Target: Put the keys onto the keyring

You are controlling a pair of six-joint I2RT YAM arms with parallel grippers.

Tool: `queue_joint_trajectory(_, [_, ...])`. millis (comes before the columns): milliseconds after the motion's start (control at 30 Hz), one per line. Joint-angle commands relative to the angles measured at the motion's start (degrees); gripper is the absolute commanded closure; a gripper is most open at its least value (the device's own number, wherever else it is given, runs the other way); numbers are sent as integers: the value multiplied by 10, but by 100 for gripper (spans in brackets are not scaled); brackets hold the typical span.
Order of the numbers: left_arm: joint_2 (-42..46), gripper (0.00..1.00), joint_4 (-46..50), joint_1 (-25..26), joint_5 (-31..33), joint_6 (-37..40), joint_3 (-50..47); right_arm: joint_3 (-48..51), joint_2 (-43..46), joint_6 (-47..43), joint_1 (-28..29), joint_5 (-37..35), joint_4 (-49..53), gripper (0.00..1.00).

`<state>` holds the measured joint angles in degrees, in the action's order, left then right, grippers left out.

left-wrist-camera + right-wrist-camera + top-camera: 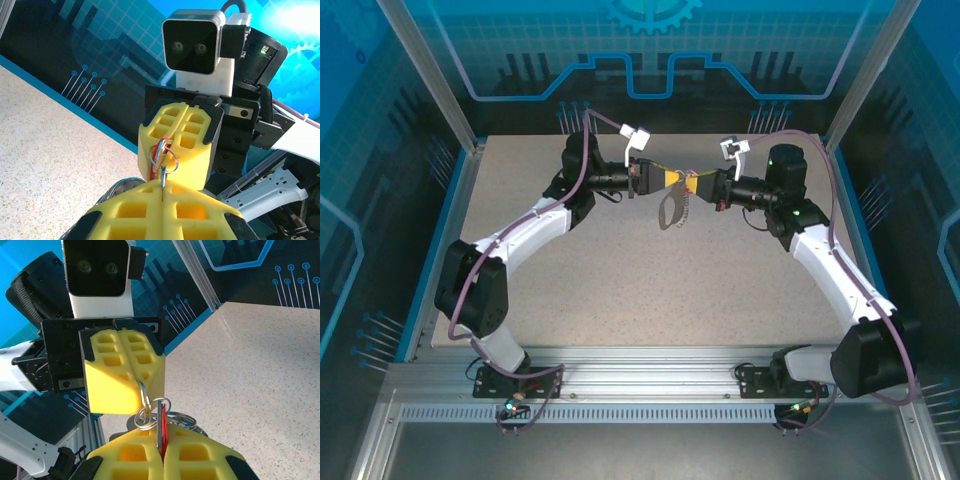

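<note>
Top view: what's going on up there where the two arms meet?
Both arms meet in mid-air above the table. The right arm has its jaws shut on the key; the left arm has its jaws shut on a silver ring of the keyring, whose dark loop hangs below. The key sits against the rings; whether it is threaded on I cannot tell.

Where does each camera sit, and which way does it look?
Top view: above and behind the arm bases, looking down at the table; both arms show, left gripper and right gripper meeting.
Left wrist: on the left arm, looking along its own yellow fingers at the right gripper, shut on the red key.
Right wrist: the reverse, facing the left gripper, shut on the keyring.
Both wrist views share key and keyring.
</note>
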<state>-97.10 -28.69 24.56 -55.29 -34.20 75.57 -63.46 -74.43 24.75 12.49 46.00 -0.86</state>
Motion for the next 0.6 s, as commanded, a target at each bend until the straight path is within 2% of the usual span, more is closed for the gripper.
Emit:
queue_joint_trajectory(0, [23, 100, 2, 5, 1, 17, 24, -21, -11, -6, 11, 5, 5, 100])
queue_joint_trajectory(233, [21, 100, 9, 8, 1, 21, 26, -29, -22, -21, 18, 1, 20, 100])
queue_joint_trajectory(567, [20, 100, 14, 9, -1, 26, 27, -41, -12, -30, -8, 0, 41, 100])
